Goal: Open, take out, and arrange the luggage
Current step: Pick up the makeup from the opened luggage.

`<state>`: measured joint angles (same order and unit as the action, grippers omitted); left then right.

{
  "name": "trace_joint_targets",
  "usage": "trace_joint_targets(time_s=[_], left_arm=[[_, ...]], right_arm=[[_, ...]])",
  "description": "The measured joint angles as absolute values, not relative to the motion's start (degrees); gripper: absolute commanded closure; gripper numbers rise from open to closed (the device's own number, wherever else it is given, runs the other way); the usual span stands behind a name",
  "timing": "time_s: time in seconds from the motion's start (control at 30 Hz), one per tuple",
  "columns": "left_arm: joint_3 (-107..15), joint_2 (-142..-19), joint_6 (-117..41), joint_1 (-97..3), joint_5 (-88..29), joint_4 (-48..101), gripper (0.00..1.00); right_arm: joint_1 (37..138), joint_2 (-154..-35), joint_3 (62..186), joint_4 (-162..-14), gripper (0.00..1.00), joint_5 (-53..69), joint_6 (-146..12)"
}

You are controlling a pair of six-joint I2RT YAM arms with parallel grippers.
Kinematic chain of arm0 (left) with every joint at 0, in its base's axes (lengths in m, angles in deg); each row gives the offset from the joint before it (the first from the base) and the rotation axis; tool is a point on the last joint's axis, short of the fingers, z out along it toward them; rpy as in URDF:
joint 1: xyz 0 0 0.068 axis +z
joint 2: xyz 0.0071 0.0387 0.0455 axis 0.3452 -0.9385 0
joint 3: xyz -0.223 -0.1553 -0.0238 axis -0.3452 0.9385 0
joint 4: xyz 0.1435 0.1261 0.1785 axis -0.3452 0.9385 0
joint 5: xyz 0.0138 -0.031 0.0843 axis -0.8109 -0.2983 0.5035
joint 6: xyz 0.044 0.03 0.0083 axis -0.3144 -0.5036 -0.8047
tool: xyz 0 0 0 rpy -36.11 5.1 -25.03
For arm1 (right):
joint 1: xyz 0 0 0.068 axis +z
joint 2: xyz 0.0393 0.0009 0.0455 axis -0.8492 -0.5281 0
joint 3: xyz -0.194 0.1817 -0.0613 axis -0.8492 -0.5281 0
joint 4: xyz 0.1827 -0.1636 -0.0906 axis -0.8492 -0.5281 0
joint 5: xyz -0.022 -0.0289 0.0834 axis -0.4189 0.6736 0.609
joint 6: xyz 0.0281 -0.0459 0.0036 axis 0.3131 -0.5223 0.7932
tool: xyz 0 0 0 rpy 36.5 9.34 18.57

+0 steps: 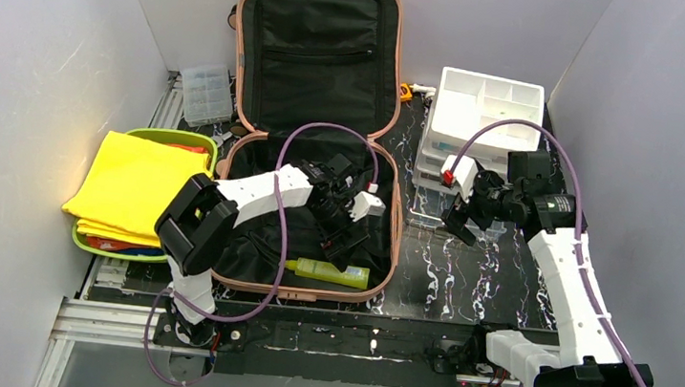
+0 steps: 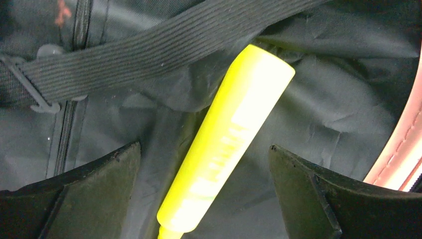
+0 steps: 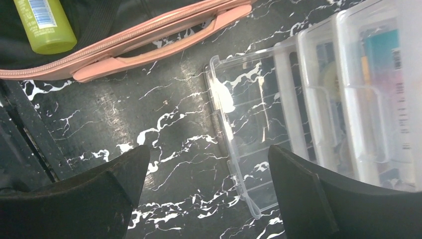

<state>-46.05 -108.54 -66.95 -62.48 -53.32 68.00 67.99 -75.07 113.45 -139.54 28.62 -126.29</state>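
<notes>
Left gripper (image 2: 201, 159): jaws spread wide, nothing held, poised inside lower half of luggage (image 1: 316, 85). Yellow-green bottle (image 2: 234, 134) lies on black lining between fingers (image 2: 99, 174), not touched. Black elastic strap (image 2: 164, 45) crosses by bottle's far end.

Right gripper (image 3: 206, 164): jaws wide apart, empty, over black marbled table (image 3: 169, 129), between luggage's pink handle (image 3: 164, 45) and clear compartment box (image 3: 259, 144).

Luggage lies open mid-table, lid raised toward back wall. White drawer organizer (image 1: 488, 98) to right; green tray (image 1: 200, 145) with yellow cloth (image 1: 133, 181) to left.
</notes>
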Motion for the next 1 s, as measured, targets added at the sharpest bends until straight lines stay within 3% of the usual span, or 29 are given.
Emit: trace_joint_targets(time_s=[0.17,0.3,0.37,0.43,1.0], left_arm=[[-46.01,-108.84,-65.81,-65.23,-50.91,65.71,0.02],[-45.79,-110.44,-65.55,-67.27,-47.35,64.09,0.11],[-45.81,-110.83,-66.25,-67.48,-47.02,64.13,0.10],[-45.81,-110.74,-68.04,-67.46,-47.13,64.79,0.02],[-43.37,-98.22,-93.62,-67.09,-48.40,84.77,0.02]], right_arm=[[67.99,-74.90,111.07,-139.14,0.02,28.01,-126.12],[67.99,-74.90,110.59,-138.33,0.02,27.92,-126.01],[67.99,-74.90,110.59,-138.16,0.02,27.86,-126.07],[67.99,-74.90,110.59,-138.20,0.02,27.53,-126.34],[67.99,-76.67,112.51,-140.04,0.02,26.09,-128.22]])
